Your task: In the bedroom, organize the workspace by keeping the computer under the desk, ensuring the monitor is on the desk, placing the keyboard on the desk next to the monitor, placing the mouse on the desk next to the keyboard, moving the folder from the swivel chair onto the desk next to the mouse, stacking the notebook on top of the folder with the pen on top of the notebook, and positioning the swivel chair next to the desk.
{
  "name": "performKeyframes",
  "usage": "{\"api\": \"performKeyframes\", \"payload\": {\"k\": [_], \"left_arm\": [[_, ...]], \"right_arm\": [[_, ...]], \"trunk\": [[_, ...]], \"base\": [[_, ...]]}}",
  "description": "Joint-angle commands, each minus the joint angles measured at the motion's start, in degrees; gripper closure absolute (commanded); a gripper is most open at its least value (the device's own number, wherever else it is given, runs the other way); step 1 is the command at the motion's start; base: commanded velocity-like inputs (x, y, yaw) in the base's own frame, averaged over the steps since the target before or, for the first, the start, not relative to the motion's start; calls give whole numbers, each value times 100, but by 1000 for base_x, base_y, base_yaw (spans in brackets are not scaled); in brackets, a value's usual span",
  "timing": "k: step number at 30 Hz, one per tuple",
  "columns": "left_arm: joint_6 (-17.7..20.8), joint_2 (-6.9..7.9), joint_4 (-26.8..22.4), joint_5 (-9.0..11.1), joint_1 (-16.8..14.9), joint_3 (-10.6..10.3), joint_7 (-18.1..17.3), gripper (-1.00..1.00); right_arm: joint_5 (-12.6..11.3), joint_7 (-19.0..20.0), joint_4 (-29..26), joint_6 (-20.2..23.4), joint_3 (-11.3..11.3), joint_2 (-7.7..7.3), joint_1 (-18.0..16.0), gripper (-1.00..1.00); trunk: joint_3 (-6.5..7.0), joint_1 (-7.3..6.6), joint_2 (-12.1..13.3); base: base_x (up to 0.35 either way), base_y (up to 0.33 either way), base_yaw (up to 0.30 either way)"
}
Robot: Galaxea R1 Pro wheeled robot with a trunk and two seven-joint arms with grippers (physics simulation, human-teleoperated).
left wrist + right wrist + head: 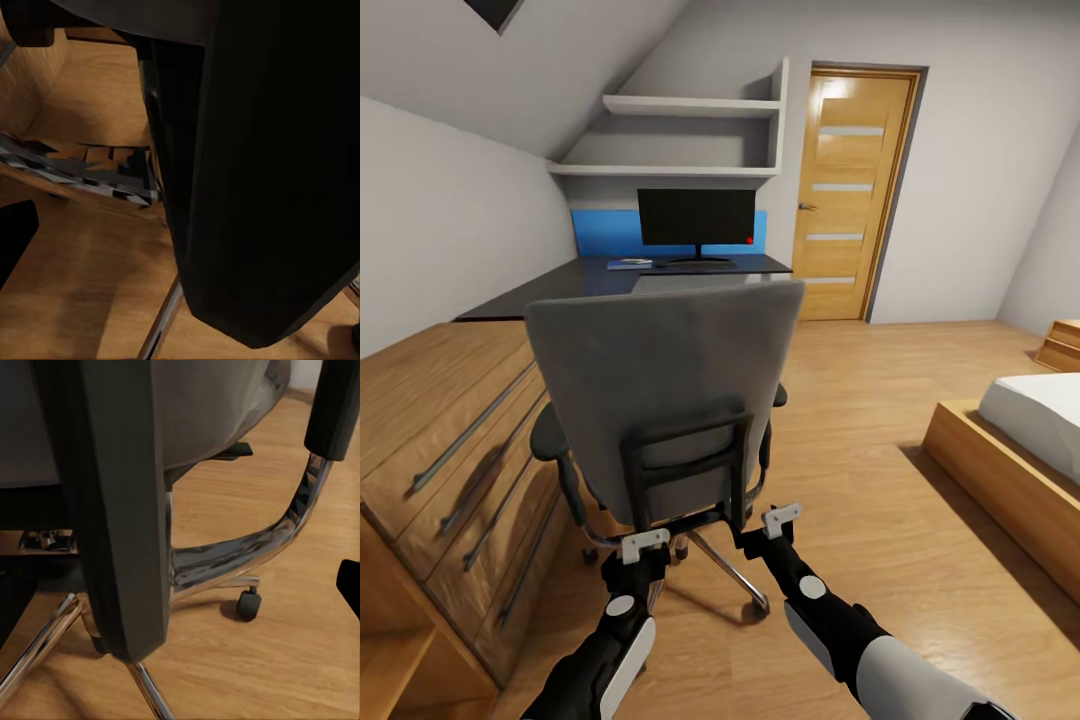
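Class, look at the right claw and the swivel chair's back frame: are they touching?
Cannot tell. In the head view the right claw sits right at the black frame of the swivel chair, but no view plainly shows contact or a gap.

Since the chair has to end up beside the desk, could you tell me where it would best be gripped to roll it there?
Probably the black frame low on the back of the swivel chair, from behind. Its two slim uprights face the robot, one before each arm: left gripper, right gripper. The chair's back is turned to the robot and the desk lies beyond, so a push would roll it that way.
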Motion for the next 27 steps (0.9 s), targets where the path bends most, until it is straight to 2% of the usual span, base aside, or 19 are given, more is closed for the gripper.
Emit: {"api": "performKeyframes", "payload": {"k": [1,17,27], "left_arm": [[23,4,-7,28,-3,-21,43,-100],[13,4,9,30,-3,-21,36,-100],[9,4,9,26,-3,-21,36,-100]], "right_arm": [[-53,-25,6,-27,49,-2,-7,-100],[-61,-52,6,-23,51,3,-7,-100],[-62,-70,5,-18,42,4,-7,-100]], "trunk": [[-5,-1,-2],[-5,-1,-2],[-5,-1,-2]], "base": [[37,0,0],[7,0,0],[105,0,0]]}}
